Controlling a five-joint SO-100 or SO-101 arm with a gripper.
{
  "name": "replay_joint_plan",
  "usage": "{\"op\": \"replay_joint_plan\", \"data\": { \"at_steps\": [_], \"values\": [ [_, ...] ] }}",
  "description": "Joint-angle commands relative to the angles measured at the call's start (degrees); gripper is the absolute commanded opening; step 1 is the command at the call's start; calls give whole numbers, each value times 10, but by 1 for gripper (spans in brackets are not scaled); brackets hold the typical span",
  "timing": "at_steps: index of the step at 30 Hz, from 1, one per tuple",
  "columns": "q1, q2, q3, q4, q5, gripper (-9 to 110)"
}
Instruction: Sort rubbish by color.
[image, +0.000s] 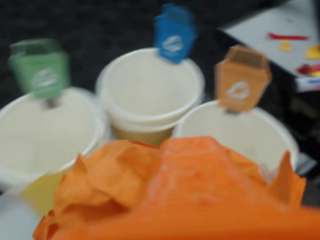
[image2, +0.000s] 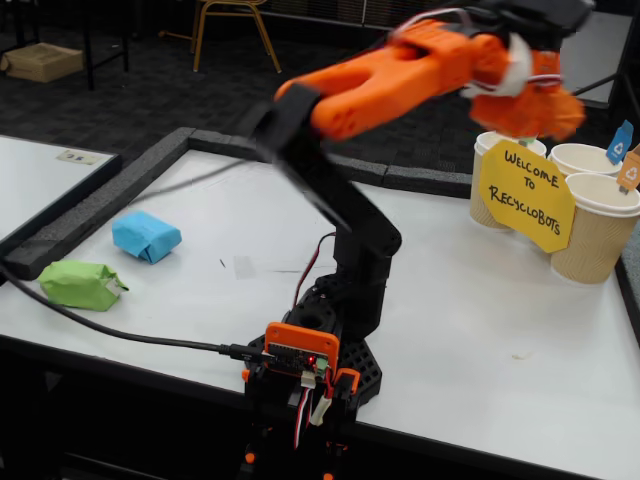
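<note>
A dark carpeted room with a yellow-legged chair at the back surrounds a white tabletop edged in grey foam, and a second white table stands to the left in the fixed view. The largest thing on the main table is the orange and black robot arm, bolted at the near edge and stretched up and to the right, blurred with motion. A black cable runs across the near left side to the arm's base. At the far right stand three beige paper cups, clustered together, with a yellow octagonal sign reading "Welcome to Recyclobots" leaning in front of them. In the wrist view the cups appear from above, all looking empty: the one with a green flag on the left, the one with a blue flag in the middle and farther back, the one with an orange flag on the right. The gripper hangs above the cups; one orange finger shows in front of the load, and it carries the crumpled orange paper wad, which fills the lower part of the wrist view, nearest the orange-flag cup and the middle one. The light blue crumpled paper wad lies on the left part of the table, and the light green crumpled paper wad lies near it, closer to the left edge, the two a little apart.
</note>
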Motion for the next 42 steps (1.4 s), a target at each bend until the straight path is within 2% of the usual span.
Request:
{"op": "replay_joint_plan", "data": {
  "at_steps": [1, 13, 26, 42],
  "values": [
    [42, -76, -158, -27, -5, 1],
    [61, -228, -294, -37, -5, 2],
    [62, -243, -238, -78, -5, 12],
    [62, -239, -206, -82, -2, 15]
  ]
}}
